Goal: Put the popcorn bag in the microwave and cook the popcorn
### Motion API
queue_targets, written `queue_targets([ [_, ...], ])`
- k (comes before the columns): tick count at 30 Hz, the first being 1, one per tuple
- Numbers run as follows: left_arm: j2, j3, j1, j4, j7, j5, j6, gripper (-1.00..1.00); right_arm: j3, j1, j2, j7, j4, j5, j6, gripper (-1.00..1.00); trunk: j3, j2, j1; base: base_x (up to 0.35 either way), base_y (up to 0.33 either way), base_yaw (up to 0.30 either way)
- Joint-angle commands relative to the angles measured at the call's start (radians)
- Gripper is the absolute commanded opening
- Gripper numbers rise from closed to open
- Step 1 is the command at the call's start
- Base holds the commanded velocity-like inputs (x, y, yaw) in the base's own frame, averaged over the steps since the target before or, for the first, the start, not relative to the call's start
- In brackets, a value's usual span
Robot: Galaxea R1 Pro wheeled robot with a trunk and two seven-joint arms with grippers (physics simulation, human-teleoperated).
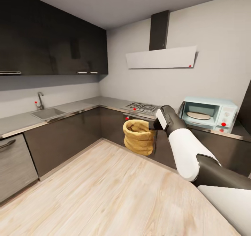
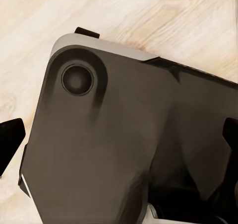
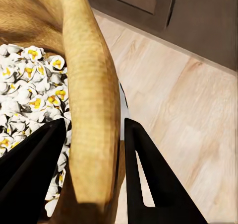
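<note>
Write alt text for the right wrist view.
The right gripper pinches the rim of a tan popcorn bag, one finger inside and one outside. White and yellow popcorn fills the bag, held above a light wooden floor.

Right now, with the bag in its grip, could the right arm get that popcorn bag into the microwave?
Not from here; the microwave is out of reach. The right gripper is clamped on the popcorn bag rim, held over the floor, and the microwave door stands open with nothing blocking it. The robot would need to drive closer and lift it above the countertop first.
</note>
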Motion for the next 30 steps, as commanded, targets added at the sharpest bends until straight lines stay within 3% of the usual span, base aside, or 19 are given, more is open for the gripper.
queue_targets([
  [1,0.0,0.001,0.001,-0.001,-0.002,0.005,-0.002,1.0,-0.009,-0.001,0.002,0.003,-0.001,0.009,0.003,-1.0,-0.001,-0.001,0.0,0.0,0.0,-0.248],
  [21,0.0,0.0,0.001,-0.001,-0.002,0.005,-0.002,1.0,-0.009,-0.001,-0.012,0.003,-0.004,0.01,0.003,-1.0,-0.001,-0.001,0.0,0.0,0.0,-0.248],
  [25,0.0,0.001,0.001,-0.001,-0.002,0.005,-0.002,1.0,-0.009,-0.001,-0.037,0.003,-0.004,0.01,0.003,-1.0,-0.001,-0.001,0.0,0.0,0.0,-0.248],
  [30,0.0,0.001,0.0,-0.001,-0.002,0.005,-0.002,1.0,-0.009,-0.001,-0.047,0.003,-0.004,0.01,0.003,-1.0,-0.001,-0.001,0.0,0.0,0.0,-0.248],
])
